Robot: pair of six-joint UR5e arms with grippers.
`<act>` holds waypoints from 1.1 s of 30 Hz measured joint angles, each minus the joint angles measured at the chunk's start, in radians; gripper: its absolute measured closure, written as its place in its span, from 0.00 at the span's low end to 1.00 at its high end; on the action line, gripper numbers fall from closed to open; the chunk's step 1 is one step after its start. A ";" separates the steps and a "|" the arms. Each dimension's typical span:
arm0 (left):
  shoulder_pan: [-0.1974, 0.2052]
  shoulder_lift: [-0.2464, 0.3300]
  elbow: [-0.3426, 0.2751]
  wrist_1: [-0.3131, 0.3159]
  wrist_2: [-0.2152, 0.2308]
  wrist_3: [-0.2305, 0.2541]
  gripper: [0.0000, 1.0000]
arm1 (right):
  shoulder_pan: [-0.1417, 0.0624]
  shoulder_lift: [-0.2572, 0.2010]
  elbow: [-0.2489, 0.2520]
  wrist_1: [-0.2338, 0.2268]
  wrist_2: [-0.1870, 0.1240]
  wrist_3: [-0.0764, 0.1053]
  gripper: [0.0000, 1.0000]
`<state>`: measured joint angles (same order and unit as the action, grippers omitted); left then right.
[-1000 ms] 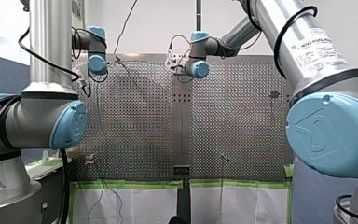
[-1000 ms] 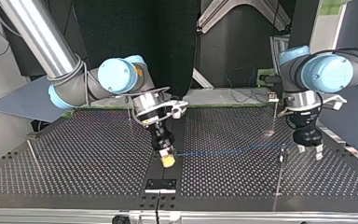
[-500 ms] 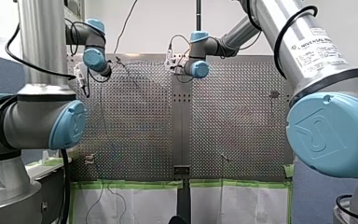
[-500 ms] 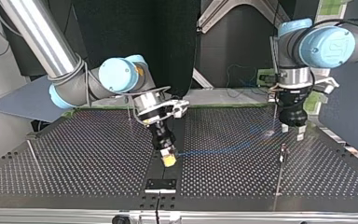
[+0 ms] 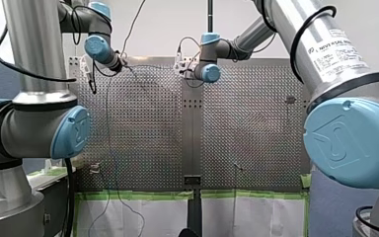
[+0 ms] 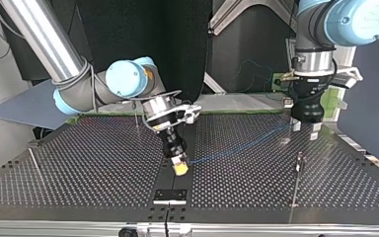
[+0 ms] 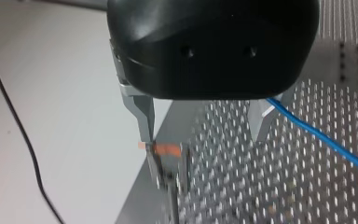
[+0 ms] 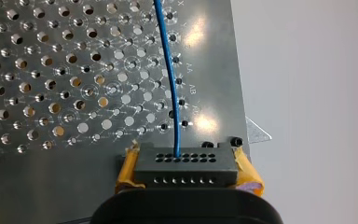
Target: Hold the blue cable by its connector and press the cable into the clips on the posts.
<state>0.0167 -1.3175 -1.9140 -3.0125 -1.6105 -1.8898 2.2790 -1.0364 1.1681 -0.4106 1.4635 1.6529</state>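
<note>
Two grippers above perforated silver metal table (image 6: 79,163): right gripper (image 6: 179,167) pinching thin blue cable (image 8: 170,84)'s black block connector (image 8: 186,168), left gripper (image 7: 204,133) spread; white wall (image 5: 168,24) beyond table.

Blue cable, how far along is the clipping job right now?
Done: my right gripper is shut on the connector. In hand: the blue cable runs from it up to my open left gripper, passing one finger. Left: the cable lies clear of the post clip, so pressing in is not yet done.

loc: robotics lab | evid — perf. metal table (image 6: 79,168) w/ green tape (image 5: 138,195) edging
</note>
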 joint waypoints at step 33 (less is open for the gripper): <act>-0.078 -0.011 0.080 -0.127 0.025 -0.013 0.01 | 0.005 0.000 0.000 0.005 0.000 -0.003 1.00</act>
<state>-0.0614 -1.3284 -1.8341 -3.1398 -1.5860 -1.9030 2.2842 -1.0363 1.1682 -0.4057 1.4636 1.6502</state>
